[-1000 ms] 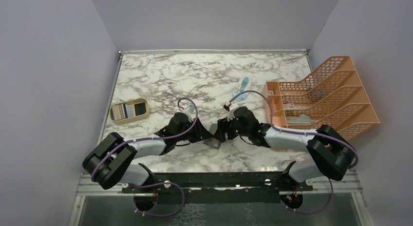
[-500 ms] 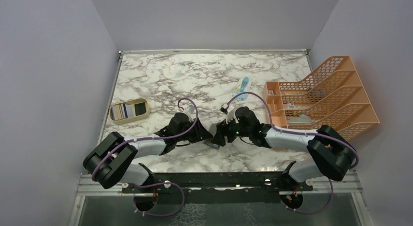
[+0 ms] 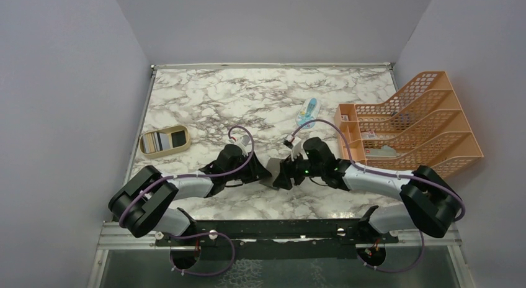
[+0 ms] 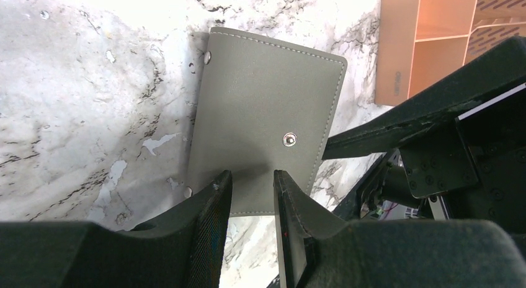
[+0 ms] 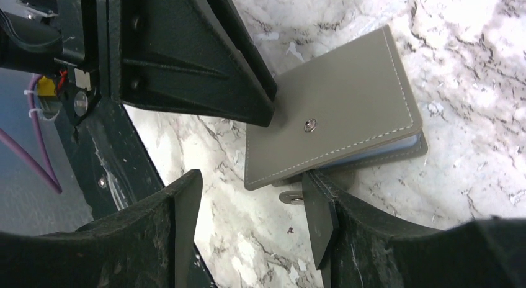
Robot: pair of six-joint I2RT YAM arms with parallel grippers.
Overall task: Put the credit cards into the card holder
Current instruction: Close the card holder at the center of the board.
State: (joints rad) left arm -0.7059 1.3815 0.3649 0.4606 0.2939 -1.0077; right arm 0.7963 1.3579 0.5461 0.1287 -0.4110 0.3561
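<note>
This is a robot-lab test cell rather than a home or an office. Plain pale lilac-grey walls [image 3: 62,83] box in a white marble-patterned bench [image 3: 205,95] on three sides, like a purpose-built enclosure. Two black-and-white jointed robot arms, the left arm [image 3: 186,187] and the right arm [image 3: 378,176], are bolted to a black metal rail [image 3: 267,229] along the near edge, with loose purple cables [image 3: 245,142] looping over them. The few everyday items look like staged props: a large orange mesh file rack [image 3: 428,123], a tan oval two-compartment tray [image 3: 164,154] and a small flat grey folding card holder [image 4: 267,114] lying on the marble surface.
</note>
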